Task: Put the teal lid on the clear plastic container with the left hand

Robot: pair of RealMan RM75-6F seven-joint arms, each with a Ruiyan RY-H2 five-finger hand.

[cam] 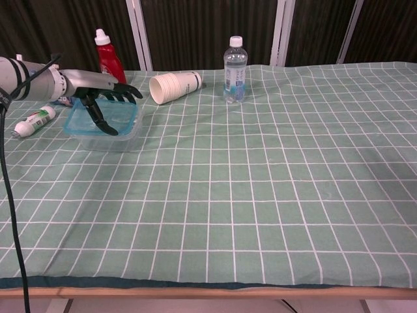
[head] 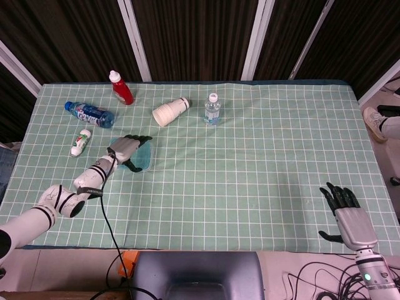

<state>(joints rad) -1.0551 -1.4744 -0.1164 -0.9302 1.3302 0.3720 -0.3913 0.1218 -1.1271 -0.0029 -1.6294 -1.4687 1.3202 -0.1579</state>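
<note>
The teal lid (head: 144,160) (cam: 125,116) lies flat on the clear plastic container (cam: 111,141) at the left of the table. My left hand (head: 125,150) (cam: 98,92) is over the lid and still grips it, fingers spread past its far edge and thumb reaching down across its top. The hand hides the lid's left part. In the head view my right hand (head: 347,210) rests open near the table's front right corner, away from everything.
Behind the container stand a red bottle (head: 120,87) and a clear water bottle (head: 212,108). A blue bottle (head: 89,114), a small white bottle (head: 80,142) and a stack of paper cups (head: 170,111) lie on their sides nearby. A green checked cloth (head: 262,162) covers the table.
</note>
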